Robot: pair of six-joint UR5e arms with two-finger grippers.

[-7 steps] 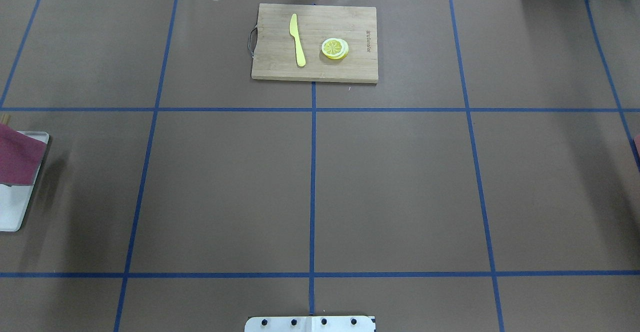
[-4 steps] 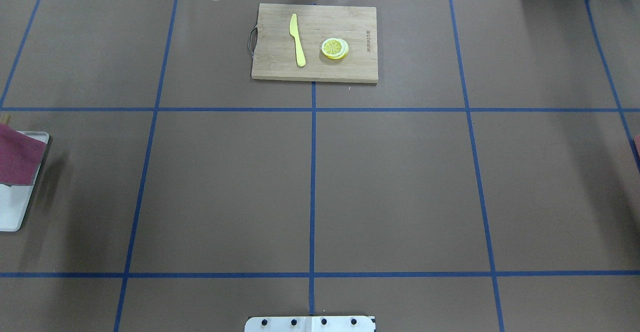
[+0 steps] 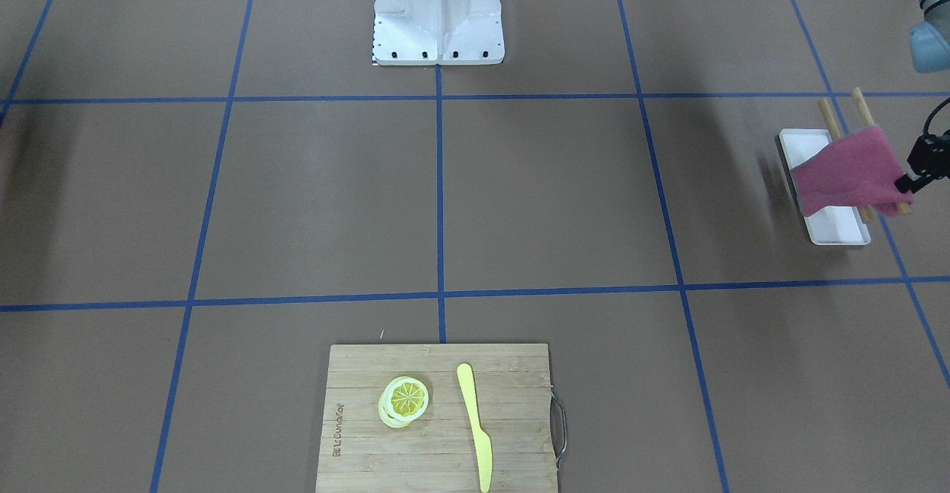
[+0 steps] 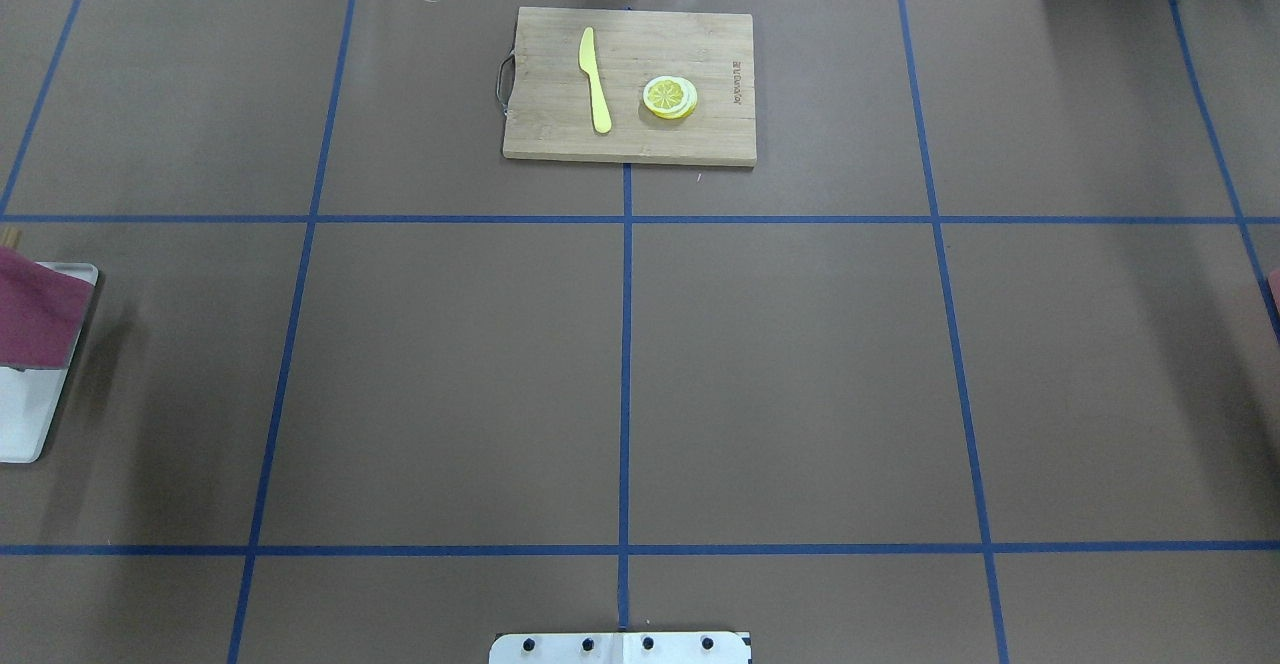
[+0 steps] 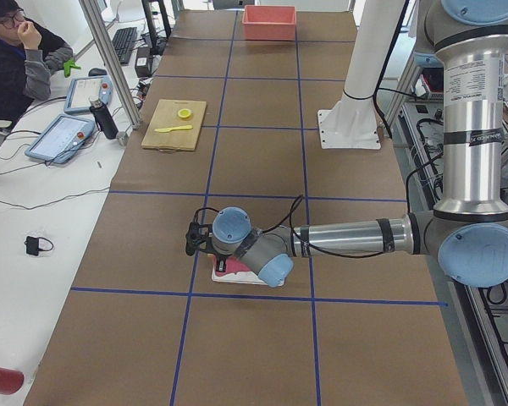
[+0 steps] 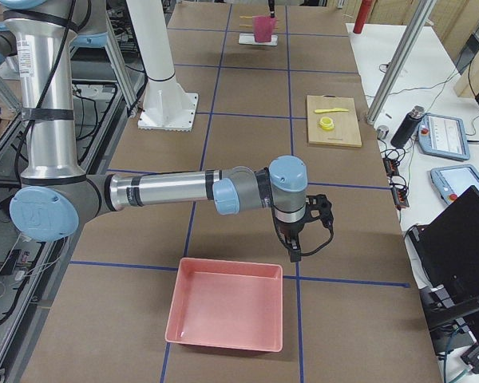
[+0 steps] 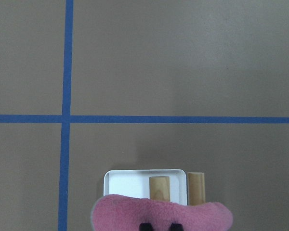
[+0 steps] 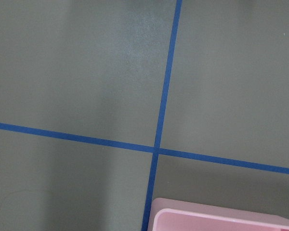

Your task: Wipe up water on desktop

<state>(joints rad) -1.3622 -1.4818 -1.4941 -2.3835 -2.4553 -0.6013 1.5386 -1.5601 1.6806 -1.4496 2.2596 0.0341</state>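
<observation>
The desktop [image 4: 450, 374] is a matte brown surface with a blue tape grid; I see no clear water on it. My left gripper [image 3: 916, 174] is closing on a pink cloth [image 3: 846, 174] that hangs above a white tray [image 3: 835, 229] at the table's left end. In the left wrist view the cloth [image 7: 161, 216] hangs over the tray [image 7: 127, 183]. My right gripper [image 6: 295, 254] hovers just beyond a pink bin [image 6: 227, 315] at the right end; I cannot tell whether it is open or shut.
A bamboo cutting board [image 4: 630, 84] with a yellow knife [image 4: 595, 79] and lemon slices [image 4: 670, 97] lies at the far middle. Two wooden sticks [image 3: 842, 110] run above the tray. The robot base [image 3: 438, 10] stands at the near middle edge.
The pink cloth has stayed almost still over the tray. Nothing but my closing left gripper has moved.
</observation>
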